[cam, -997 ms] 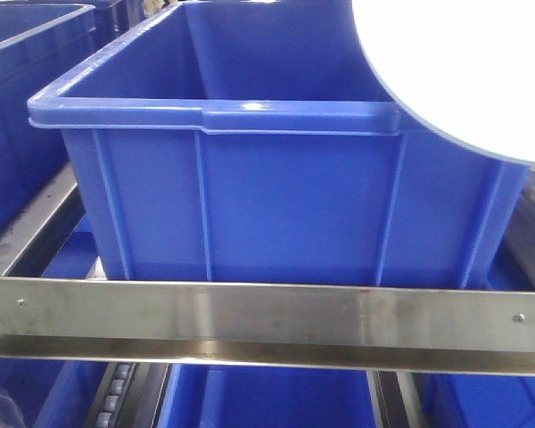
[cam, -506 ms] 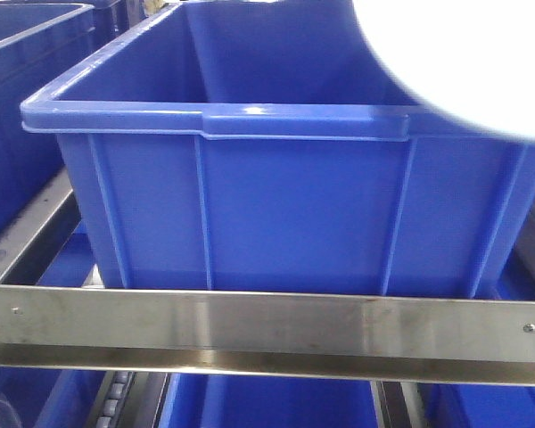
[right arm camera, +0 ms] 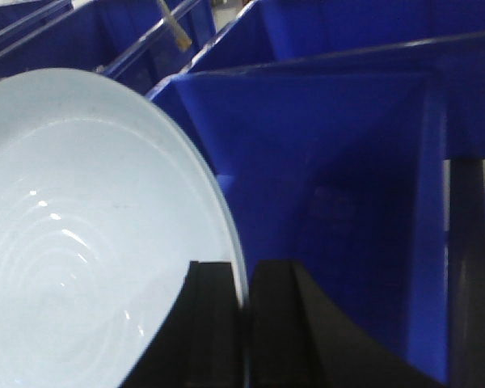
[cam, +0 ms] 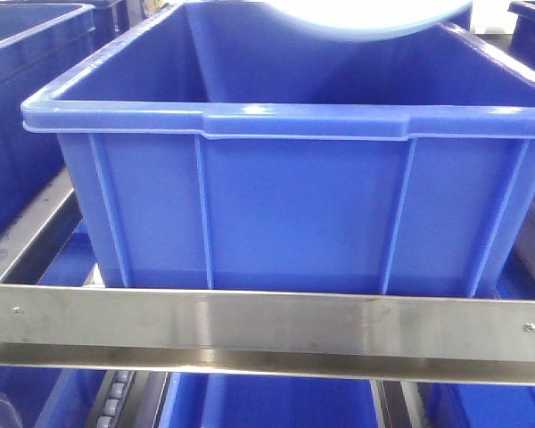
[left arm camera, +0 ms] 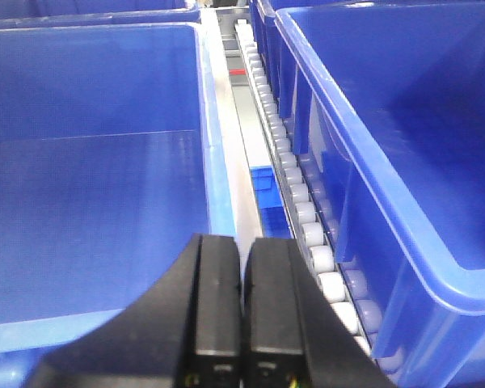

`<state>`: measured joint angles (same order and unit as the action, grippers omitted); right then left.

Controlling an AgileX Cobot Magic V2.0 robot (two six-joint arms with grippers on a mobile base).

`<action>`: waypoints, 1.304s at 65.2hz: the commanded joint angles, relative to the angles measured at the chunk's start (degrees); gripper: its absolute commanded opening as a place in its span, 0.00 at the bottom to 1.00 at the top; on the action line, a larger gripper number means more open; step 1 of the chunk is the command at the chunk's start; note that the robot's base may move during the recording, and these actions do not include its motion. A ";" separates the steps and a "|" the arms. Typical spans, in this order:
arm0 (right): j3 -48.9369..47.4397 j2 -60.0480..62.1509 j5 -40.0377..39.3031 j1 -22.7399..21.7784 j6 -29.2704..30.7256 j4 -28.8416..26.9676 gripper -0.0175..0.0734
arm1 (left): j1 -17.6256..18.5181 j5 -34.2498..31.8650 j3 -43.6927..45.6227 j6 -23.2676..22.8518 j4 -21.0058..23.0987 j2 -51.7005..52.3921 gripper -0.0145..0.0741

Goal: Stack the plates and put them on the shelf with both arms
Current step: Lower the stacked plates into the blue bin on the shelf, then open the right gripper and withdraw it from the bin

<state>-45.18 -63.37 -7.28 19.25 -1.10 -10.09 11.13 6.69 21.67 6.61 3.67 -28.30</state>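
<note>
writing: none readable on any bin or rail
left hand (left arm camera: 241, 323): bottom centre of left wrist view, two black fingers pressed together, closed on nothing – pointing along the roller track (left arm camera: 295, 186) that runs between two blue bins
left bin (left arm camera: 97, 202): open, floor bare and glossy, its near rim just under the left hand
second bin (left arm camera: 404, 145): right of the rollers, only wall and rim show
right hand (right arm camera: 244, 323): bottom centre of right wrist view, black fingers clamped on the rim of the plate (right arm camera: 89, 234), one finger either side of the edge
plate pose: white, faintly bluish, concentric rings in its centre; in the right wrist view it fills the left half, seen nearly face-on, edge running up from the fingers in a curve
plate place: in the front view its blurred lower edge (cam: 366, 20) shows at the top of frame – above the open big bin (cam: 285, 205), toward the back of it; whether it touches the bin I cannot tell
second plate: cannot tell if one or two are held, only one rim visible
big bin: blue, ribbed front wall, rolled rim, sits on the shelf behind a steel rail (cam: 267, 325)
below rail: more blue bins (cam: 267, 401) on a lower level, partly hidden
right wrist background: deep blue bin interior (right arm camera: 339, 194) beside the plate
</note>
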 commanded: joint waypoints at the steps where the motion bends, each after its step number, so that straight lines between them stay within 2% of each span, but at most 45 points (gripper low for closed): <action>1: -4.55 -4.10 -7.16 0.10 -0.09 -0.23 0.26 | -0.09 -4.86 1.75 -0.50 0.47 -0.28 0.26; 14: -8.57 -12.73 -12.06 0.10 -0.09 -0.23 0.27 | -0.09 -4.86 1.75 -0.50 0.47 -0.28 0.26; 20: -10.18 -15.27 -12.74 0.10 -0.09 -0.23 0.38 | -0.09 -4.86 1.75 -0.50 0.47 -0.28 0.26; 28: -10.78 -16.05 -12.35 0.10 -0.09 -0.23 0.59 | -0.09 -4.86 1.75 -0.50 0.47 -0.28 0.26; 35: -10.78 -15.97 -12.28 0.10 -0.09 -0.23 0.66 | -0.09 -4.86 1.75 -0.50 0.47 -0.28 0.26; 49: -10.42 -14.45 -5.32 -0.07 0.21 -0.23 0.64 | -0.09 -4.86 1.75 -0.50 0.47 -0.28 0.26; 57: -6.66 -10.75 -5.88 -1.41 0.47 -0.18 0.49 | -0.09 -4.86 1.75 -0.50 0.47 -0.28 0.26; 67: 0.66 -3.58 -7.44 -5.41 0.56 0.42 0.31 | -0.09 -4.86 1.75 -0.50 0.47 -0.28 0.26; 74: 6.50 3.29 -7.51 -7.64 0.56 1.81 0.24 | -0.09 -4.86 1.75 -0.50 0.47 -0.28 0.26; 85: 14.58 16.51 -6.46 -10.59 0.56 1.93 0.24 | -0.09 -4.86 1.75 -0.50 0.47 -0.28 0.26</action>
<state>-31.57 -52.72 -9.48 9.82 -1.02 -9.11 11.13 6.69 21.67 6.61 3.67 -28.30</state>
